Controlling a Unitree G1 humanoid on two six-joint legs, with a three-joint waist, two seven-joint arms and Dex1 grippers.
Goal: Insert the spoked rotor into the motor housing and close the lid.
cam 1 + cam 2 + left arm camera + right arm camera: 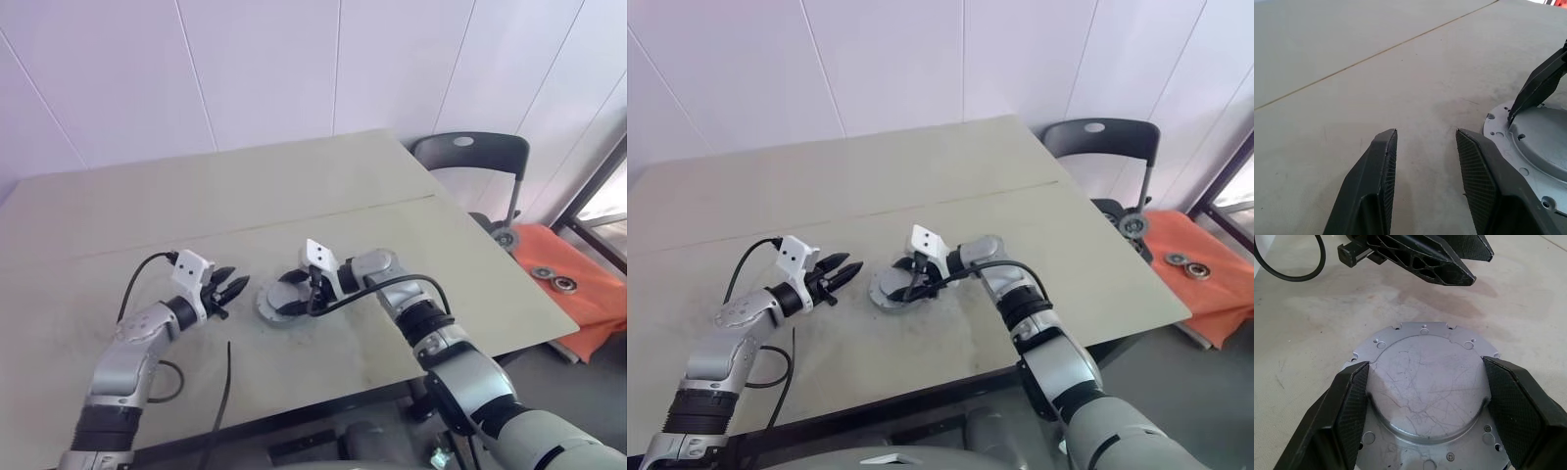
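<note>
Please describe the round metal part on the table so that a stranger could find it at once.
On the beige table, look between the two robot arms. The round grey metal part lies flat there, a raised smooth dome ringed by a flange with small holes, straddled by the right gripper.

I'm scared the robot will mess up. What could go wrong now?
The right pincer has its fingers on both sides of the grey lid on the table. If it lifts, the smooth round edge might slip out. The left pincer sits open close beside the lid, so the two arms could bump.
</note>
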